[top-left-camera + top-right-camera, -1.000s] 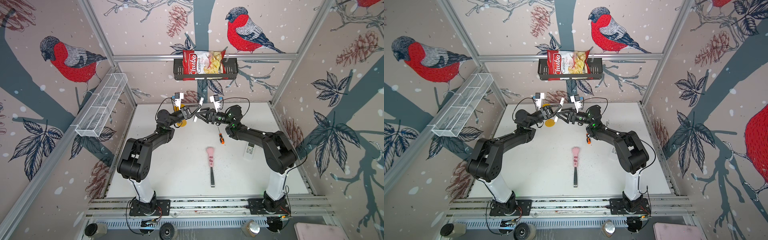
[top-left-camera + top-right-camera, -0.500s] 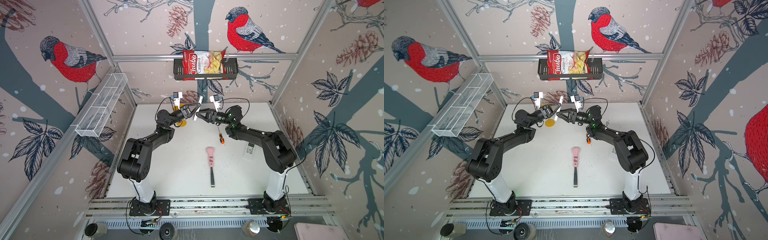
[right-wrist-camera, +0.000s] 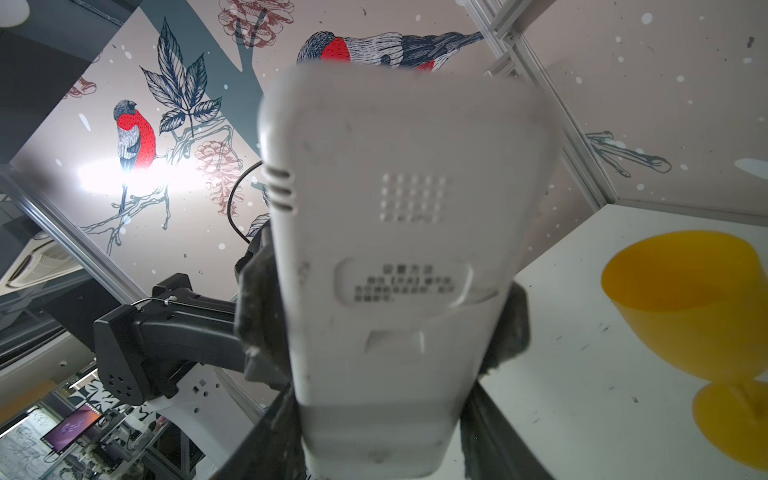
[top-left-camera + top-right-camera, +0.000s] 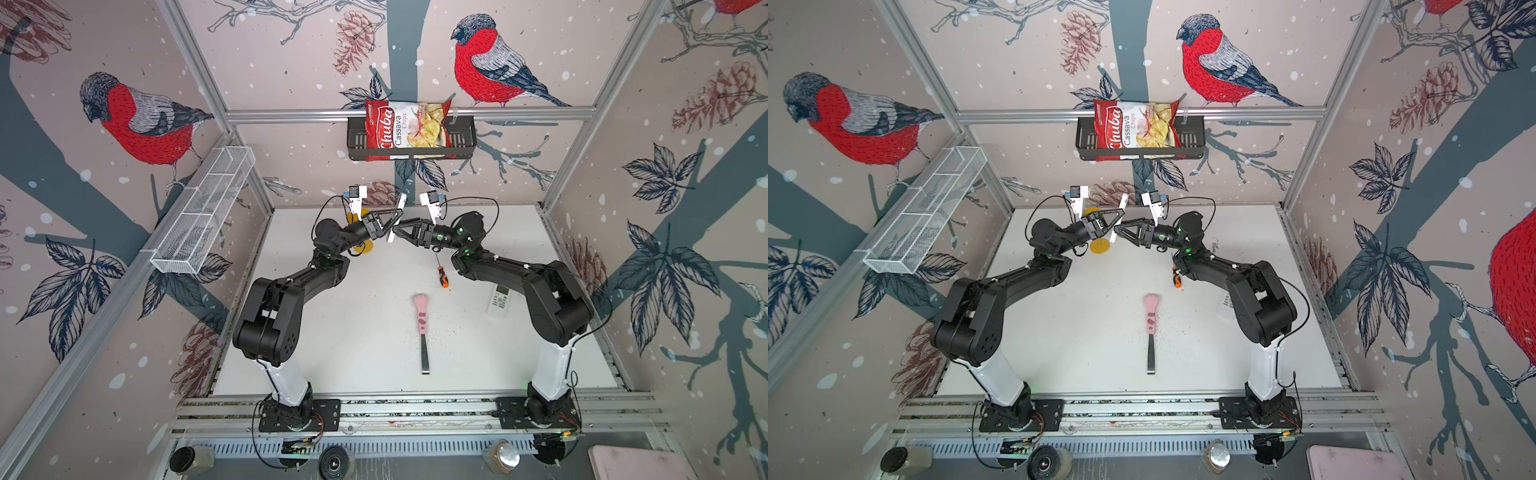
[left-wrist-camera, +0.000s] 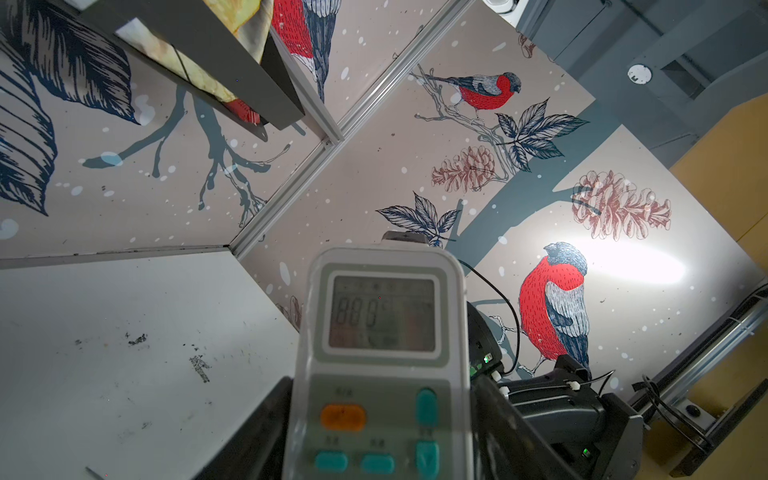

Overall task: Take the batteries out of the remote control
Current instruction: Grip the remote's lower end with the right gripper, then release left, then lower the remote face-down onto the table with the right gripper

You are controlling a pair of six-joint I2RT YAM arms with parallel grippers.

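Nearest, at 6 o'clock, both arm bases sit on the rail at the edge of the white table. Just toward 6 from the table's centre lies a pink-handled scraper, handle to 12, blade to 6. At 3 o'clock a second white remote lies flat, display up, close beside the right arm. Toward 1 o'clock lies the orange-and-black screwdriver, shaft pointing to 12. Farther, at 11 o'clock, a yellow goblet-shaped cup stands upright. At 12 o'clock the arms meet above the table, the remote control standing nearly upright in the air between them. The right gripper faces its back and pinches its lower end, fingers tight against both edges. The left gripper faces the front, with its display and orange and teal buttons; its pads lie along the two long edges farther up, but I cannot tell whether they press or only flank. The back cover looks closed; the batteries are out of sight. Farthest, on the back wall at 12, a black basket holds a bag of cassava chips; at 10 o'clock a white wire basket hangs on the side wall.
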